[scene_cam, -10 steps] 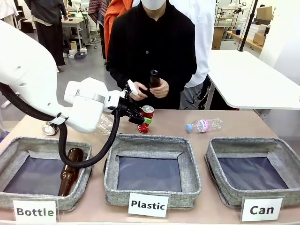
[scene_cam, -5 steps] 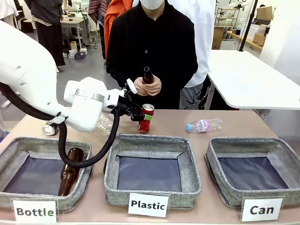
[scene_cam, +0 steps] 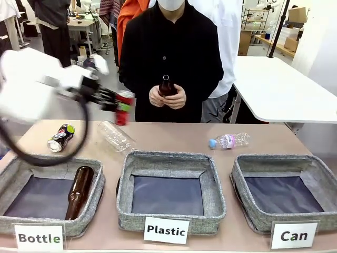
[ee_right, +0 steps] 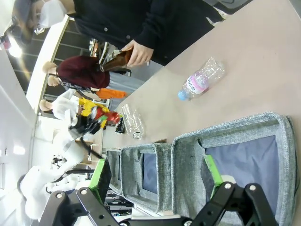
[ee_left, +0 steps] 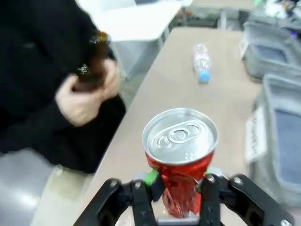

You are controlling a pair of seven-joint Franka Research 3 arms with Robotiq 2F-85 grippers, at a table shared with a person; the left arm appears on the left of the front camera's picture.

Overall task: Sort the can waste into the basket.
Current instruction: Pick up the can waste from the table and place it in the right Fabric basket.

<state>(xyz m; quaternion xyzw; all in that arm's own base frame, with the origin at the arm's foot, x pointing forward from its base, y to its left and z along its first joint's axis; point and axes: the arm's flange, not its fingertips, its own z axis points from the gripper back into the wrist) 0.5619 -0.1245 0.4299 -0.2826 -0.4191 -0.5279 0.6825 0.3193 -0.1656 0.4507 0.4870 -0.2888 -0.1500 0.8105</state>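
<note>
The right jaws stand wide apart, green pads [ee_right: 209,173] over the nearest grey basket [ee_right: 225,133]. Beyond it, a pink-labelled clear bottle [ee_right: 200,80] and another clear bottle [ee_right: 132,122] lie on the counter [ee_right: 254,56]. Far off, the left jaws hold a red can [ee_right: 112,117] clear of the counter. A person's hand [ee_right: 138,52] holds a brown bottle [ee_right: 115,60].

Red can [ee_left: 181,155]: glossy painted metal, crumpled body, bright silver top with a smooth sheen. Black can [scene_cam: 60,138]: glossy printed metal. Basket [scene_cam: 250,219]: coarse grey woven cloth, matt dark lining. Counter [scene_cam: 179,138]: smooth, matt, tan.
</note>
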